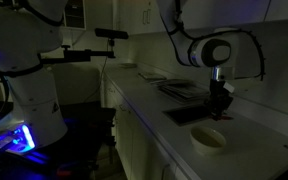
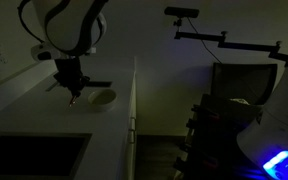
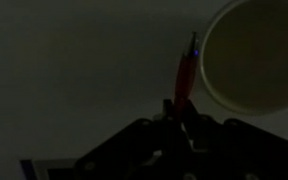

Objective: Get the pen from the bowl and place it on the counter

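The scene is very dark. In the wrist view my gripper (image 3: 181, 108) is shut on a red pen (image 3: 185, 75) with a blue tip that points away over the bare counter. The pale round bowl (image 3: 254, 55) lies just right of the pen tip and looks empty. In both exterior views the gripper (image 1: 220, 103) (image 2: 73, 92) hangs just above the counter beside the bowl (image 1: 208, 140) (image 2: 103, 98). The pen shows as a small reddish spot (image 2: 74, 99) under the fingers.
A dark sink (image 1: 192, 114) (image 2: 34, 152) is set into the white counter (image 1: 164, 100) (image 2: 109, 125). Flat dark items (image 1: 182, 88) lie farther along the counter. A camera on an arm (image 1: 112, 34) (image 2: 184, 13) and my own base (image 1: 29, 105) stand off the counter.
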Controlling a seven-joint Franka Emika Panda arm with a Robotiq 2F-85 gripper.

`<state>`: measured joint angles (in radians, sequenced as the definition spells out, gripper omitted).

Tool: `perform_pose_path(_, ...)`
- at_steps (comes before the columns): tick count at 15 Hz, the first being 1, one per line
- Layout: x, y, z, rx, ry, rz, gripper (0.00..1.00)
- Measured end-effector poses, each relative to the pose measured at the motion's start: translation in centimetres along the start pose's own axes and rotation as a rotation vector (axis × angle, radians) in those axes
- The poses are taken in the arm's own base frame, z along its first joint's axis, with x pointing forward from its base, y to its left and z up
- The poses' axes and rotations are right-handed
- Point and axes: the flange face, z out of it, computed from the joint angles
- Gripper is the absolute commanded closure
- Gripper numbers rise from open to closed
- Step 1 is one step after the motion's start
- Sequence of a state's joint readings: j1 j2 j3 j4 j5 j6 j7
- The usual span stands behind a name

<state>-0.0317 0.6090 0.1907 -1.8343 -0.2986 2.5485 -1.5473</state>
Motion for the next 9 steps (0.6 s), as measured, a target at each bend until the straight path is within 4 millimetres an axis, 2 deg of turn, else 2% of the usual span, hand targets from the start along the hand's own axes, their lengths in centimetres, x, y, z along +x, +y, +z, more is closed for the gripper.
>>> perform_pose_path(4,0.3,3.1,3.8,-0.019,0.076,0.018,0.96)
perform_pose_path(5,0.2,3.6,4.7,-0.023,0.086,0.015,0.61)
perform_pose_path(6,-0.1,4.1,5.5,-0.028,0.091,0.014,0.60)
perform_pose_path(9,-0.7,5.1,6.9,-0.030,0.099,0.023,0.38)
